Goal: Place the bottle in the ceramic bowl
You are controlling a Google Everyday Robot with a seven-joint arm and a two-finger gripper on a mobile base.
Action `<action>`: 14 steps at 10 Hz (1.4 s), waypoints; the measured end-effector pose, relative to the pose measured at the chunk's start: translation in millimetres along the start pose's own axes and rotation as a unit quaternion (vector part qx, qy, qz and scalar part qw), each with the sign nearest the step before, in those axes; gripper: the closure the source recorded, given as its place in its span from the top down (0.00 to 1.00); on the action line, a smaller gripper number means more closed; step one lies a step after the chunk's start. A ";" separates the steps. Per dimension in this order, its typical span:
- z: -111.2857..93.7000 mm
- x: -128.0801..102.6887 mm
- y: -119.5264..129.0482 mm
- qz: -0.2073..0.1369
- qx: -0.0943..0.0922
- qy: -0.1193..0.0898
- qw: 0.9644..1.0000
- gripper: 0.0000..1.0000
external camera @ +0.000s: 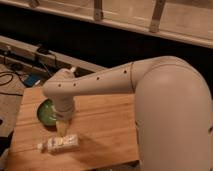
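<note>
hovering over the bottle (60, 144) near the front edge of the table (102, 131), the gripper (62, 129) has its jaws apart.

wooden table (107, 131), dark wall (115, 47) behind, cables (9, 77) on floor (11, 107) left

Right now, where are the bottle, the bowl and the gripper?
bottle (61, 144): camera view, on its label.
bowl (45, 114): camera view, on its green inside.
gripper (62, 129): camera view, between its tips, just above the bottle.
</note>
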 end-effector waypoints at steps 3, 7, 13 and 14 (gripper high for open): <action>7.0 -12.0 -0.9 -0.021 -0.020 0.004 1.000 0.65; 39.1 -39.0 -1.5 -0.040 -0.046 0.012 0.998 0.65; 53.5 4.5 28.8 -0.050 -0.013 -0.028 0.998 0.65; 56.9 4.0 33.0 -0.058 -0.007 -0.042 0.997 0.65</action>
